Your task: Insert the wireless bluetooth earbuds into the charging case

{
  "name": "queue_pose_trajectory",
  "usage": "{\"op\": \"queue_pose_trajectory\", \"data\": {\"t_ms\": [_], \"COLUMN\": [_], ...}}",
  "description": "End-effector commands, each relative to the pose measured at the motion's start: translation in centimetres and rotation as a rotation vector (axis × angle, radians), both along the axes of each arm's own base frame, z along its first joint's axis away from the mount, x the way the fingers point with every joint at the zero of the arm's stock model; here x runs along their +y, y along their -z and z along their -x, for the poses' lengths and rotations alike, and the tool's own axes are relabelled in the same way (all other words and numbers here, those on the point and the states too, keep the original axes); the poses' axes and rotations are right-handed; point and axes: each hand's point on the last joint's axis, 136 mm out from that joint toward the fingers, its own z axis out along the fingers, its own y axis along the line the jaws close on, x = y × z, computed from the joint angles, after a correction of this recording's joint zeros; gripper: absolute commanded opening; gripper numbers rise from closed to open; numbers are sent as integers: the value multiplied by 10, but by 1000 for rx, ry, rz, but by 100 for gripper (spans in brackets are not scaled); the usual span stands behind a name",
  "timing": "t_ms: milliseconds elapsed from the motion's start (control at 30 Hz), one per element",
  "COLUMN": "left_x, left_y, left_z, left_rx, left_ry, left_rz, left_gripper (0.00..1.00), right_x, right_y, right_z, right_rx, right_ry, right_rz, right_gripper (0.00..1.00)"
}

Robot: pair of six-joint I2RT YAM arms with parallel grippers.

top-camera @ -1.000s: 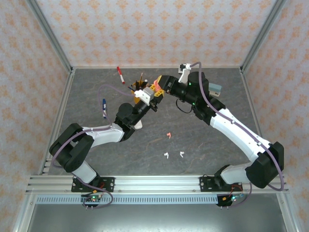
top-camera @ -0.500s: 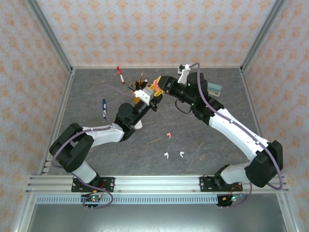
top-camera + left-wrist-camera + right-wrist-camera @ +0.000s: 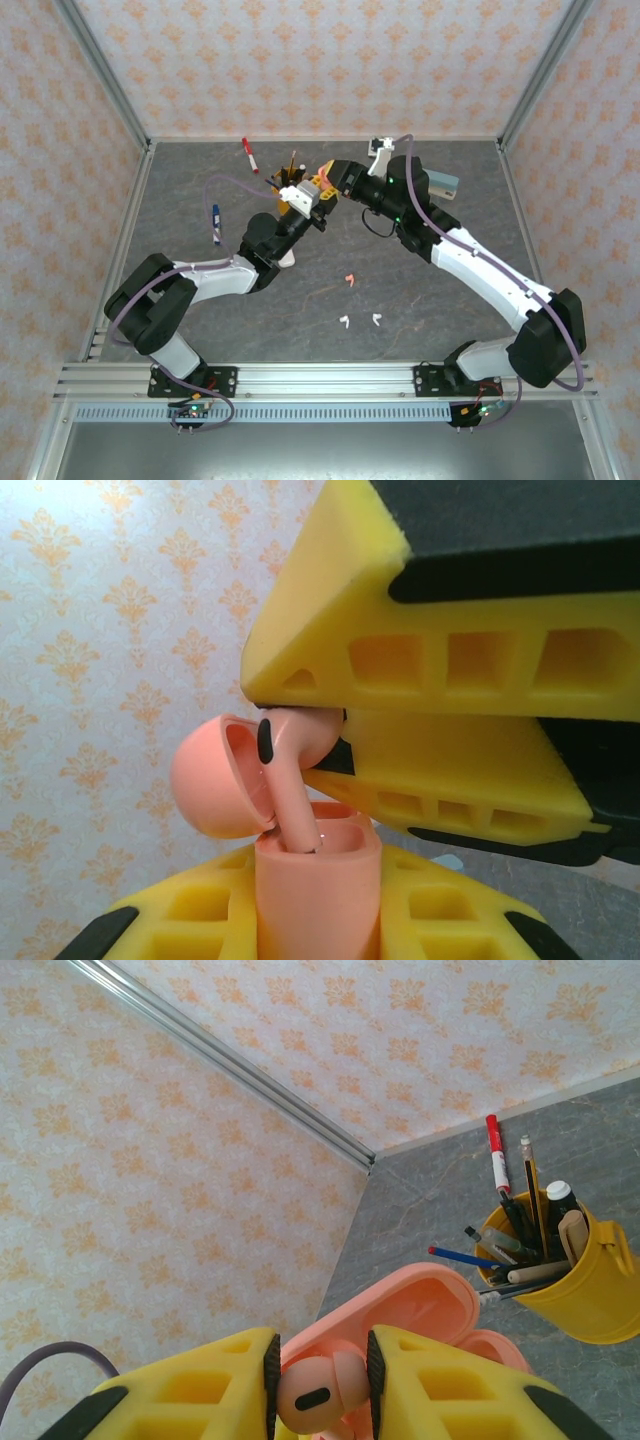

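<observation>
So left gripper (image 3: 303, 197) is clamped on the open pink charging case (image 3: 318, 885), and right gripper (image 3: 318, 1365) pinches a salmon-pink earbud (image 3: 298, 742), stem dipped into the case. Versus a second ago: same grips, right arm nudged slightly.
</observation>
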Motion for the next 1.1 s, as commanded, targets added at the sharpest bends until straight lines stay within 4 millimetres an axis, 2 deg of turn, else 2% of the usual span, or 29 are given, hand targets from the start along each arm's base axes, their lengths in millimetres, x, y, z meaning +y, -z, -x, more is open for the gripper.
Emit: {"op": "queue_pose_trajectory", "data": {"t_ms": [0, 400, 700, 1067], "left_x": [-2, -4, -4, -3], "left_y": [-42, -40, -40, -41], "left_z": [8, 5, 7, 8], "left_rx": [-106, -101, -102, -96], "left_ry": [11, 10, 13, 20], "left_rz": [72, 72, 70, 82], "left_gripper": [0, 0, 0, 0], "right_x": [6, 2, 5, 0], "right_y": [13, 20, 41, 51], "right_z": [14, 22, 15, 9], "right_rx": [47, 60, 103, 119], "right_ry": [-51, -53, -45, -3], "right_rz": [-2, 10, 56, 94], "right_gripper": [30, 29, 30, 38]}}
